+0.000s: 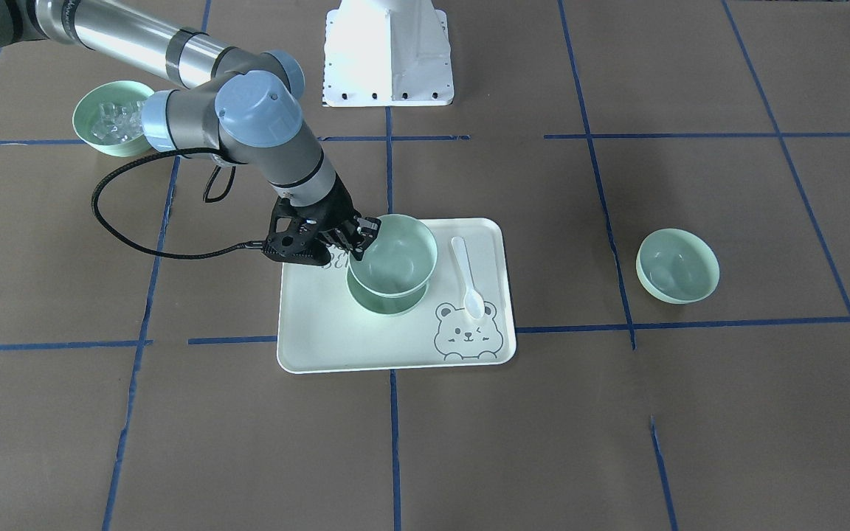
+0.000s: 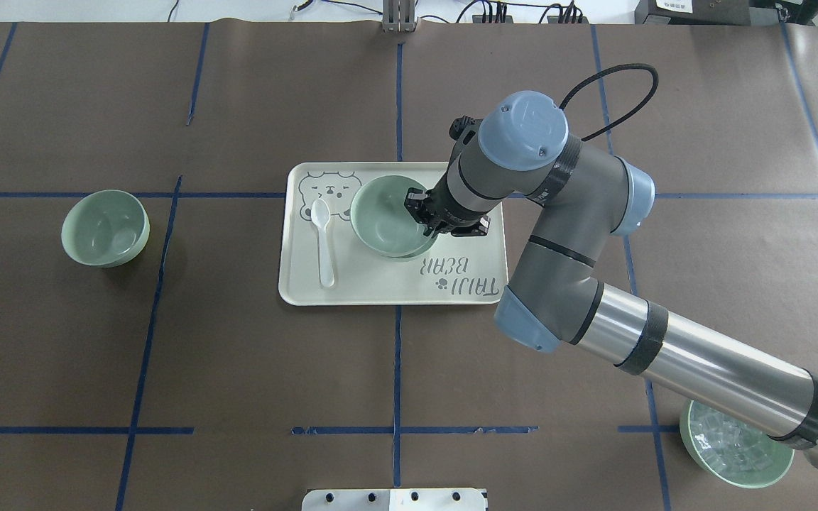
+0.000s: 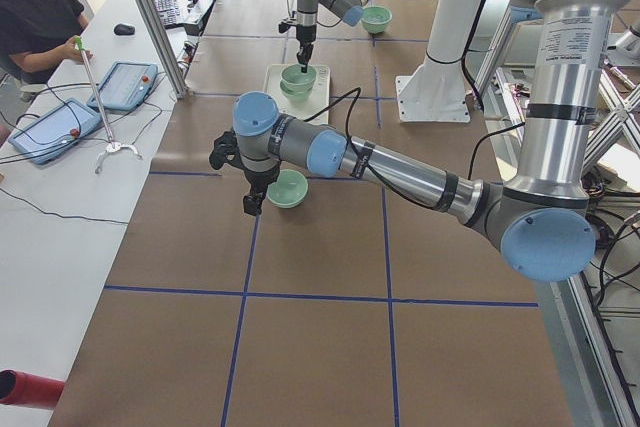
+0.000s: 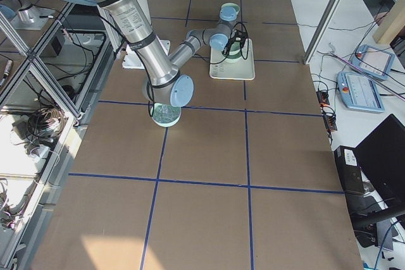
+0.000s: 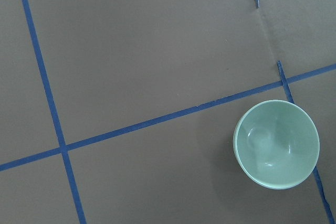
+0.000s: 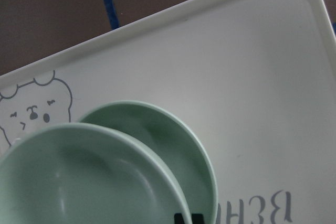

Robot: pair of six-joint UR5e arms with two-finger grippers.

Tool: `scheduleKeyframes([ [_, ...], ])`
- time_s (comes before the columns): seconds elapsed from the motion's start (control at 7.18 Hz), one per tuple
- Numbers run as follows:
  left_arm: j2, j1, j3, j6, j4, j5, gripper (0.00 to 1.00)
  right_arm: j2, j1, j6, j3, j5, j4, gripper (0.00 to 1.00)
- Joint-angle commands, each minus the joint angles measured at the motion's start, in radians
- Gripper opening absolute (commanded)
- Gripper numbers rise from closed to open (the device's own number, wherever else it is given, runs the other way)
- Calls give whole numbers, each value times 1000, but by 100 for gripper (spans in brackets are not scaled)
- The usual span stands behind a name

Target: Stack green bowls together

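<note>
Pinching upper bowl [image 1: 399, 251] by its rim with my right gripper [image 1: 361, 237].
Side view, unlike overhead, shows left gripper [image 3: 252, 202] at lone bowl [image 3: 290, 189]'s nine o'clock; jaws wide open.

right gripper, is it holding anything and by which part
The right gripper pinches the upper green bowl by its rim, above the second green bowl on the tray.

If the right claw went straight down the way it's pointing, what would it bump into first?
Probably the lower green bowl on the tray: the right gripper pinches the upper green bowl by its rim just above it.
</note>
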Motion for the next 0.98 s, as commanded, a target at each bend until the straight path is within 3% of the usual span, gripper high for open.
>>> scheduleKeyframes([
  [0.0,0,0,0,0,0,0,100,9,0,3,-13,-6,-2,0],
  [0.42,1,0,-3,0,0,0,100,1,0,1,-14,-9,-2,0],
  [0.56,0,0,-4,1,0,0,100,0,0,-1,-16,-11,-2,62],
  [0.7,0,0,-4,2,0,0,100,1,0,1,-20,-11,-2,100],
  [0.84,0,0,-6,0,0,0,100,6,1,1,-20,-11,-4,100],
])
